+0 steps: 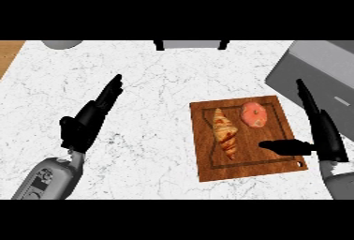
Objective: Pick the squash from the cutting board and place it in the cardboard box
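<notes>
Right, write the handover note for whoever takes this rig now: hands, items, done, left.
Left hand: open, straight fingers, over bare counter, holding nothing.
Right hand: open, thumb over the cutting board near its right edge, holding nothing.
On the board: a croissant and a pink squash. Squash visible.
Grey box sits at the far right, beyond the board.
Done: nothing picked yet.
Left: find the item, grasp it, place it in the box.

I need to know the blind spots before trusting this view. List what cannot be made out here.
Head view:
- Grey box at the right: cut off by the edge; its opening does not show.
- Wooden cutting board: the right hand covers its right rim.
- Squash hard to recognise: the pink round item beside a croissant-like pastry.
- Objects at the top edge: cut off.
</notes>
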`<action>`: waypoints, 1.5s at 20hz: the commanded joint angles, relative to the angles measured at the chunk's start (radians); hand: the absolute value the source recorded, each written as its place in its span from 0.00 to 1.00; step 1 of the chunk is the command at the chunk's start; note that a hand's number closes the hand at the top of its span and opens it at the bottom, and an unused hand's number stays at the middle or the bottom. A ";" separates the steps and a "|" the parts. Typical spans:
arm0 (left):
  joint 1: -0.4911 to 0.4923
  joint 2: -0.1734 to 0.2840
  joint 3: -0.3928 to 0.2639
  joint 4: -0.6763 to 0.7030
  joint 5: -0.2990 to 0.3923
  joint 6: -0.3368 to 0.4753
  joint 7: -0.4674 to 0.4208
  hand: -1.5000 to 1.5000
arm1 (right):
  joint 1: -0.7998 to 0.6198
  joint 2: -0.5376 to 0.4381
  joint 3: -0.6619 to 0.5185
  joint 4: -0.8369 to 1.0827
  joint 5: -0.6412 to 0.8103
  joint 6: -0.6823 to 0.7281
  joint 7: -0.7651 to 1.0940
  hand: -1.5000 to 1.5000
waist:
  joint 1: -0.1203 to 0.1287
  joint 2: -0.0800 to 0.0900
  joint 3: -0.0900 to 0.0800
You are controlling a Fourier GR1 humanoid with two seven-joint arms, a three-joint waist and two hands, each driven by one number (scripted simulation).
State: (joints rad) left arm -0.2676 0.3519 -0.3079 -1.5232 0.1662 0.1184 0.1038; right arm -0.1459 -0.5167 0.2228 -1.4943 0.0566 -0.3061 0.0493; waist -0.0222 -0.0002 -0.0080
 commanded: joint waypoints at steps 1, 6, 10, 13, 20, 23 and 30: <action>0.003 0.001 -0.029 0.010 -0.025 -0.017 -0.021 0.50 | 0.044 -0.127 0.113 0.045 0.326 -0.103 -0.036 0.00 | 0.009 0.001 0.001; 0.030 -0.007 -0.041 -0.014 -0.049 -0.005 -0.019 0.50 | 0.096 -0.220 0.169 -0.149 0.549 -0.135 0.168 0.00 | -0.004 -0.012 0.004; 0.033 -0.021 -0.012 0.022 -0.032 -0.022 -0.050 0.50 | 0.137 -0.287 0.205 -0.387 0.632 0.042 0.421 0.00 | -0.006 -0.009 0.004; 0.036 -0.022 -0.020 0.042 -0.055 -0.036 -0.079 0.50 | 0.111 -0.289 0.223 -0.569 0.558 0.230 0.577 0.00 | 0.001 -0.006 0.004; 0.044 -0.023 0.016 0.034 -0.050 -0.079 -0.072 0.50 | -0.009 -0.223 0.159 -0.592 0.346 0.489 0.766 0.00 | 0.025 0.000 0.007; 0.008 -0.082 -0.003 0.018 -0.083 -0.068 -0.007 0.50 | -0.065 -0.143 0.126 -0.525 0.354 0.523 0.789 0.00 | 0.024 0.000 0.008; 0.080 -0.109 0.015 0.036 -0.152 -0.080 -0.095 0.50 | -0.093 0.008 0.153 -0.307 0.501 0.475 0.655 0.00 | 0.025 0.001 0.008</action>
State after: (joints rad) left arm -0.2182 0.2811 -0.2853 -1.5039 0.0622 0.0239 0.0435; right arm -0.2500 -0.5630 0.3755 -1.9045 0.4904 0.1919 0.7933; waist 0.0039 0.0001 -0.0005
